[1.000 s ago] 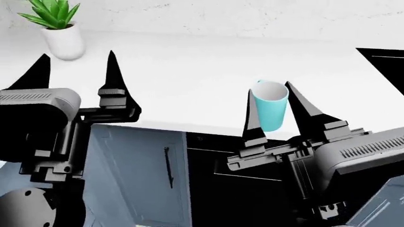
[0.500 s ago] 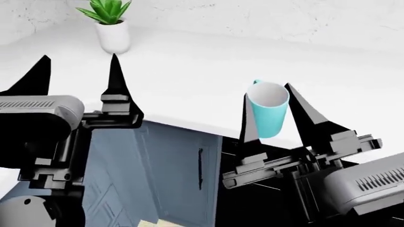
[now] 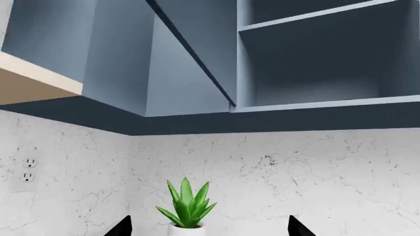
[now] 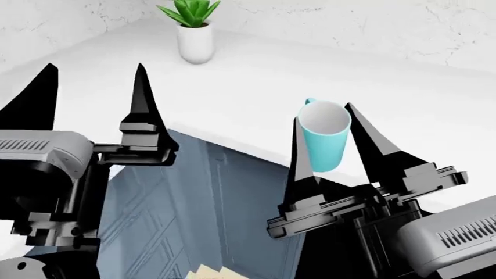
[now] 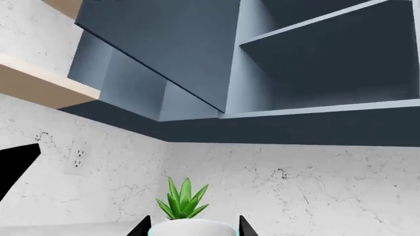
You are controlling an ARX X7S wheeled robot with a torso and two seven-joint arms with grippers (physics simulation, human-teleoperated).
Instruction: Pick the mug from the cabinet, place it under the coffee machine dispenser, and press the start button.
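Turquoise and upright, the mug (image 4: 323, 142) sits between the two black fingers of the right gripper (image 4: 329, 145), which closes on its sides and carries it above the white counter (image 4: 256, 87), mouth up and its small handle turned away from the wrist. In the right wrist view only the mug's pale rim (image 5: 192, 227) shows, low between the fingertips. The left gripper (image 4: 89, 96) holds nothing, its fingers spread wide, well off to the side of the mug.

Neither the coffee machine nor its dispenser appears in any current view, so I judge the main risk to be steering: the arm has to bring the mug to a target it cannot yet see, and a blind swing could knock the mug against the machine's body. The fingers grip only the mug's smooth wall, so a sharp turn might let it tilt or slip. The plant pot (image 4: 194, 42), far ahead of the gripper, looks safely clear.
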